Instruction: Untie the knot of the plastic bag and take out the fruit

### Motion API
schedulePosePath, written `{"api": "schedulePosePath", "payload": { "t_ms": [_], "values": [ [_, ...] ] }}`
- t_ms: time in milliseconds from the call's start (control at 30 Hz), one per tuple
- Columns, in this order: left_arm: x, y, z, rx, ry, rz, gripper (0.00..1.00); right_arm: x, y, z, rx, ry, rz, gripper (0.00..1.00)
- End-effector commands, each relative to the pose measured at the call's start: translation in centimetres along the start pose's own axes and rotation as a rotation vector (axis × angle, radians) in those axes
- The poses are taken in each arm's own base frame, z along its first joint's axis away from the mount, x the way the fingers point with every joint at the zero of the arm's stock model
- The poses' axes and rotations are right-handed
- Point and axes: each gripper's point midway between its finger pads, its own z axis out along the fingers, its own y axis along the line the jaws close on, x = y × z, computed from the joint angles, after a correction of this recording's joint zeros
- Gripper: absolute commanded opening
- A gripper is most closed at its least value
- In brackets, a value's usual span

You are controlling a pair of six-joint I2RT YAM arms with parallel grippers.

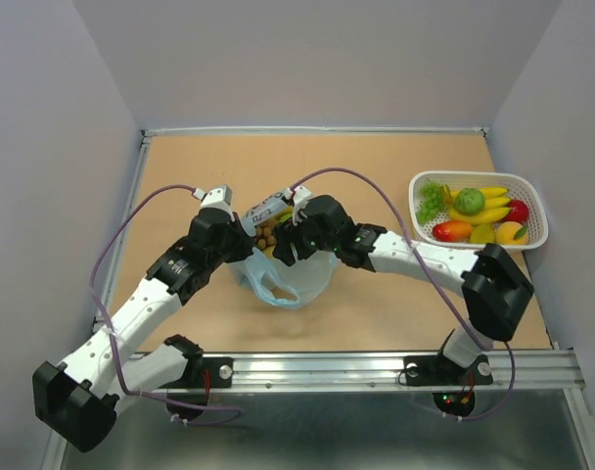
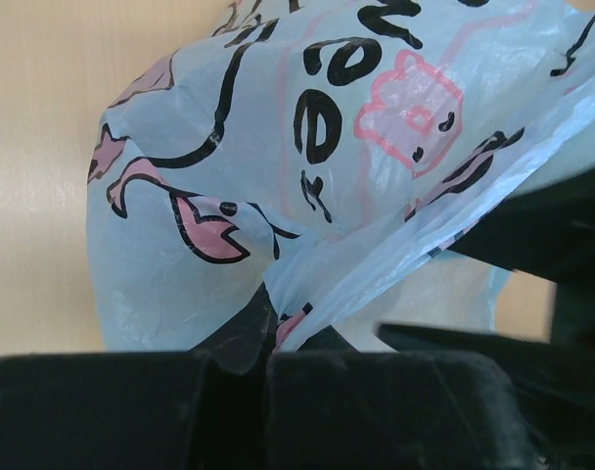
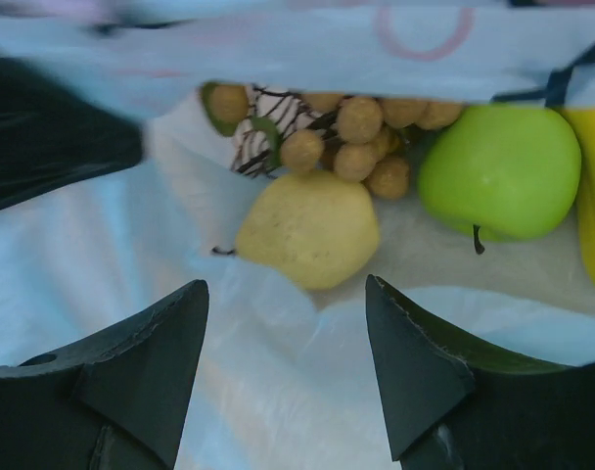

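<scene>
Nearest the arm bases, the plastic bag [image 1: 296,279] sat slumped on the surface [image 1: 395,308], its loose handle loops [image 1: 266,290] spilling toward the near edge. No knot was visible anywhere. The mouth gaped, so I judged the tie undone. The left pincer [image 2: 268,360] was clamped on a fold of the printed film, apparently to hold the rim up and the opening wide. Facing it, the right pincer [image 3: 284,286] stood spread and empty, aimed into the mouth at the fruit [image 1: 267,234]: a pale yellow piece [image 3: 307,230] closest, a brown bunch [image 3: 361,137] and a green one [image 3: 498,171] behind. Furthest off, at the far right, a white basket [image 1: 474,175] of other fruit looked like the drop point.
</scene>
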Motion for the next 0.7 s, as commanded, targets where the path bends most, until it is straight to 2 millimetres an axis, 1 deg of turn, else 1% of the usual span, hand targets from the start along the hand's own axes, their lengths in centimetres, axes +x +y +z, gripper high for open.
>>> {"api": "schedulePosePath", "payload": {
  "t_ms": [0, 33, 67, 100, 133, 167, 200, 267, 300, 333, 400, 433, 467, 500, 567, 600, 633, 667],
  "values": [
    [-0.6, -0.2, -0.9, 0.017, -0.035, -0.035, 0.00, -6.2, -0.9, 2.1, 0.047, -0.251, 0.048, 0.71],
    [-0.2, 0.0, -0.9, 0.017, -0.028, -0.038, 0.00, -6.3, -1.2, 2.6, 0.057, -0.262, 0.073, 0.72],
    [-0.2, -0.1, -0.8, 0.022, -0.028, -0.041, 0.00, -5.7, -2.1, 3.7, 0.091, -0.263, 0.088, 0.73],
    [0.0, -0.1, -0.7, 0.024, -0.023, -0.044, 0.00, -6.6, -2.1, 3.9, 0.082, -0.312, 0.096, 0.73],
    [0.3, 0.0, -0.7, 0.024, -0.017, -0.048, 0.00, -6.1, -2.2, 4.5, 0.082, -0.319, 0.114, 0.75],
    [0.4, -0.1, -0.6, 0.029, -0.013, -0.055, 0.00, -5.8, -2.8, 5.0, 0.101, -0.328, 0.126, 0.77],
    [0.5, -0.1, -0.6, 0.031, -0.016, -0.060, 0.00, -6.3, -3.1, 5.4, 0.107, -0.358, 0.137, 0.80],
    [0.5, 0.0, -0.6, 0.032, -0.020, -0.064, 0.00, -6.4, -3.6, 6.2, 0.127, -0.368, 0.163, 0.85],
    [0.4, 0.0, -0.5, 0.031, -0.026, -0.065, 0.00, -5.5, -4.1, 7.4, 0.142, -0.353, 0.168, 0.86],
    [0.5, 0.1, -0.4, 0.027, -0.026, -0.064, 0.00, -5.4, -4.3, 7.8, 0.145, -0.355, 0.177, 0.88],
    [0.5, 0.2, -0.3, 0.021, -0.025, -0.059, 0.00, -5.3, -4.2, 8.9, 0.131, -0.353, 0.179, 0.88],
    [0.6, 0.3, -0.2, 0.018, -0.022, -0.054, 0.00, -4.2, -4.4, 10.0, 0.129, -0.328, 0.180, 0.88],
    [0.7, 0.3, -0.1, 0.017, -0.018, -0.051, 0.00, -4.4, -4.1, 10.5, 0.108, -0.326, 0.180, 0.88],
    [0.8, 0.4, 0.0, 0.013, -0.018, -0.049, 0.00, -3.3, -4.3, 11.4, 0.104, -0.302, 0.188, 0.88],
    [0.8, 0.5, 0.1, 0.014, -0.022, -0.047, 0.00, -3.0, -4.1, 12.1, 0.081, -0.295, 0.187, 0.87],
    [0.9, 0.6, 0.2, 0.011, -0.023, -0.048, 0.00, -2.8, -3.6, 12.4, 0.054, -0.293, 0.183, 0.86],
    [1.2, 0.8, 0.4, 0.006, -0.017, -0.045, 0.00, -2.4, -3.9, 12.8, 0.058, -0.287, 0.178, 0.83],
    [1.5, 1.0, 0.5, 0.003, -0.012, -0.044, 0.00, -2.3, -3.4, 13.0, 0.031, -0.280, 0.169, 0.79]
  ]
}}
